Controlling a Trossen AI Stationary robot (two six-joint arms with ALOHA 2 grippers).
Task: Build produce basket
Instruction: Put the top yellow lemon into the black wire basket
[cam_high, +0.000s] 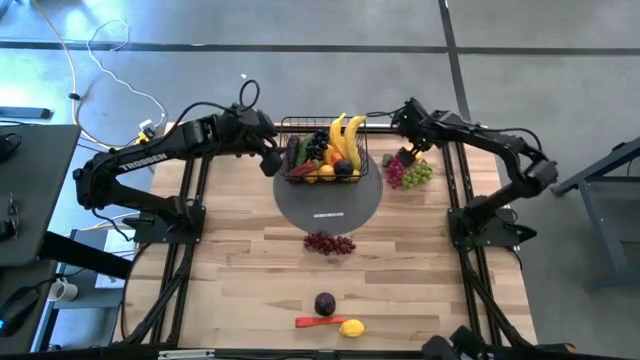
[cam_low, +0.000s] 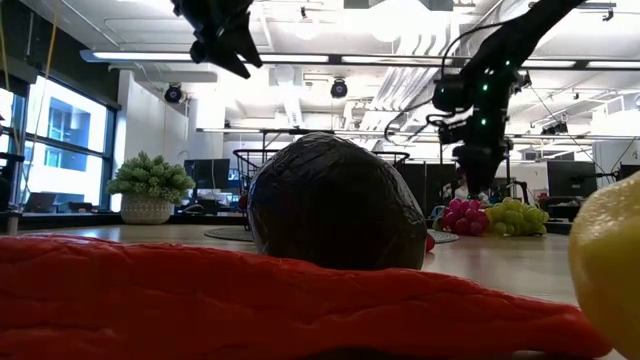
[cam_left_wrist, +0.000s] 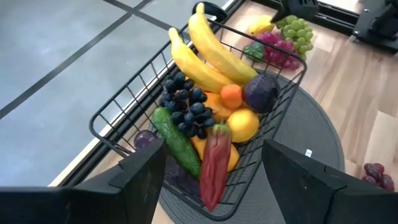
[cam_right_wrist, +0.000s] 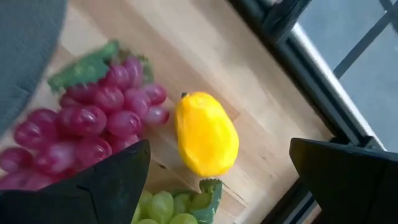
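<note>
The black wire basket stands on the grey round disc at the table's far middle. It holds bananas, dark grapes, a cucumber, a red chilli, an orange, a lemon and a plum. My left gripper is open, raised above the basket's left end. My right gripper is open, low over a yellow mango on the table, beside red grapes and green grapes to the basket's right.
A red grape bunch lies in front of the disc. Near the table's near edge lie a dark plum, a red chilli and a lemon. A pale-green leafy bunch stands far off on the left.
</note>
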